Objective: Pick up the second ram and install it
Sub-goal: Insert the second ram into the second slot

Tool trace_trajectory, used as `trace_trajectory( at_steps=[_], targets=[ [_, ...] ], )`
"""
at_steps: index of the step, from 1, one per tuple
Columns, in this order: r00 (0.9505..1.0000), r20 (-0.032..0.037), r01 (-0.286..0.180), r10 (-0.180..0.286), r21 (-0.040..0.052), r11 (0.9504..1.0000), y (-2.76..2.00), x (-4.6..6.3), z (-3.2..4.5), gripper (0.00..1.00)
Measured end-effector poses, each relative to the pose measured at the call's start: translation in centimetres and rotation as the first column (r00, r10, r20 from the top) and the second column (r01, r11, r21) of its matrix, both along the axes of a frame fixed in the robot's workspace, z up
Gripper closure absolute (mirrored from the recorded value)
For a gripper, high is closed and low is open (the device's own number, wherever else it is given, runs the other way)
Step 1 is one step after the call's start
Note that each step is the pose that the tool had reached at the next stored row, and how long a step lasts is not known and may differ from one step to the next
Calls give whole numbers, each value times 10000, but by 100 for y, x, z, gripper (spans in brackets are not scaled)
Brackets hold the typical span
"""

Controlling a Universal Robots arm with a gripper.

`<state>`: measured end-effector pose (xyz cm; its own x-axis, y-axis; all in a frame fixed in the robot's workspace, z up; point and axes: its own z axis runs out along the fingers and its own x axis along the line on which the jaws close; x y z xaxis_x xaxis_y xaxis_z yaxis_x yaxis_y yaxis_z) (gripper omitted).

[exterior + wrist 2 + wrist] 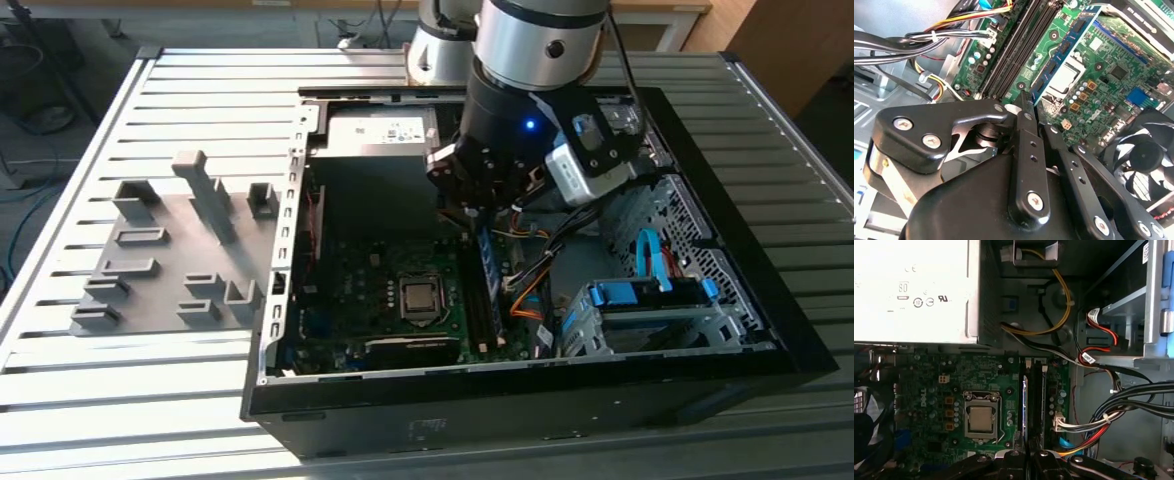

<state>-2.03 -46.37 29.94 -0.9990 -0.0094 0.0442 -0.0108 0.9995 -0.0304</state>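
My claw [478, 215] low inside open case [747, 330], fingers pinched near-shut on second ram [490, 270]. Stick hangs straight below fingertips, long axis parallel to motherboard slots [1035, 405], right over them, not yet seated.

Motherboard [929, 390], bare CPU [981, 421], memory slots [1035, 405], cables [1124, 410].

one computer case [747, 350], one grey tray [174, 250], one processor socket [983, 421]
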Motion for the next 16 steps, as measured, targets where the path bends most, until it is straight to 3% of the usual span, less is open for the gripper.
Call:
trace_trajectory(
  at_steps=[9,16],
  targets=[
    [10000,-1,18,-18,0,10000,0,1,-142,86],
    [9999,-2,171,-171,-4,9999,0,24,-171,86]
  ],
)
